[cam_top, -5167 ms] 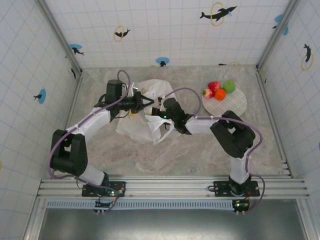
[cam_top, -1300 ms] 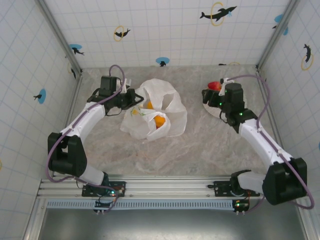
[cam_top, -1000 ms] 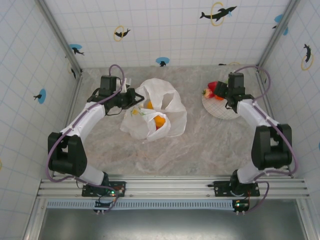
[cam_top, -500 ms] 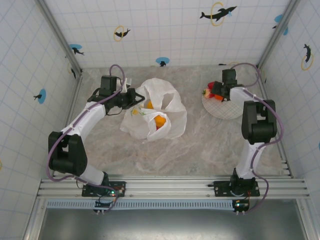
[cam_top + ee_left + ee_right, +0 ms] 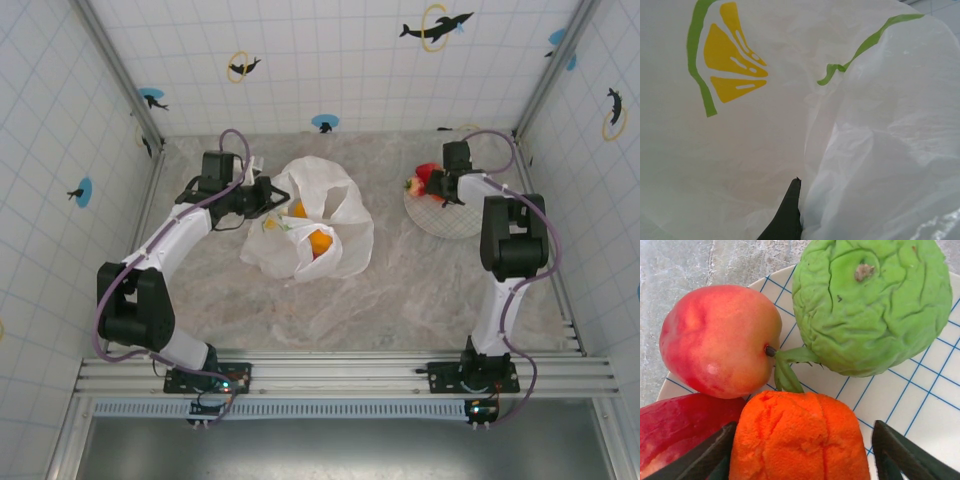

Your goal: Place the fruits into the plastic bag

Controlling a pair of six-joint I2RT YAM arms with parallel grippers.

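so the left gripper (image 5: 262, 195) is clamped shut on the bag (image 5: 345, 225) mid-frame, right gripper (image 5: 800, 460) sits open straddling the orange (image 5: 797, 432) on the upper-right plate (image 5: 470, 215)

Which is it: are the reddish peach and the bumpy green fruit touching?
Apart. The right wrist view shows a strip of checked plate between the reddish peach and the bumpy green fruit.

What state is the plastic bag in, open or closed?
Open: the plastic bag gapes upward, two orange fruits visible inside; the left gripper pinches its rim.
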